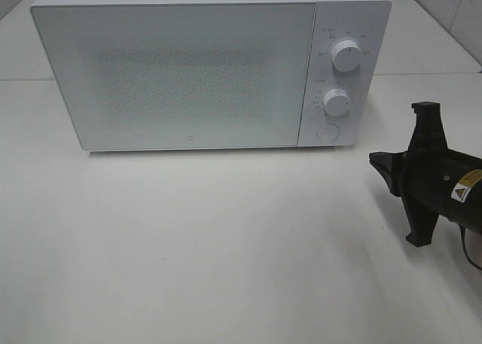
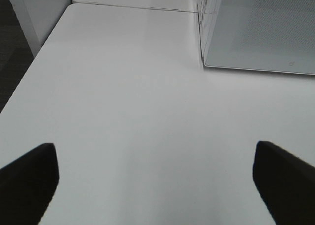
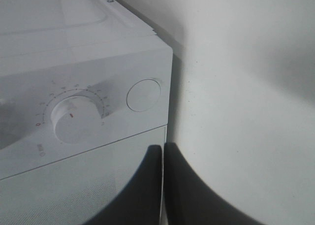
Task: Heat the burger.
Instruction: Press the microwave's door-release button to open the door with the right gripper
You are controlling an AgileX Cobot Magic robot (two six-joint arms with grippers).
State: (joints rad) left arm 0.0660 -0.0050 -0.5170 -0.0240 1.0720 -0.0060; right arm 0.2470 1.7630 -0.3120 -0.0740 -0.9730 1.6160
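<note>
Right black claw shut, holding nothing, just right of the white boxy microwave oven; left black claw fully open, empty, front-left of it; its frosted door closed; burger's place cannot be told.

Microwave stands at the back of the table; upper knob, lower knob and button run downward on the microwave's right panel; right gripper sits before and right of the microwave.

Bright, even light; soft shadows; wrist views sharp.
</note>
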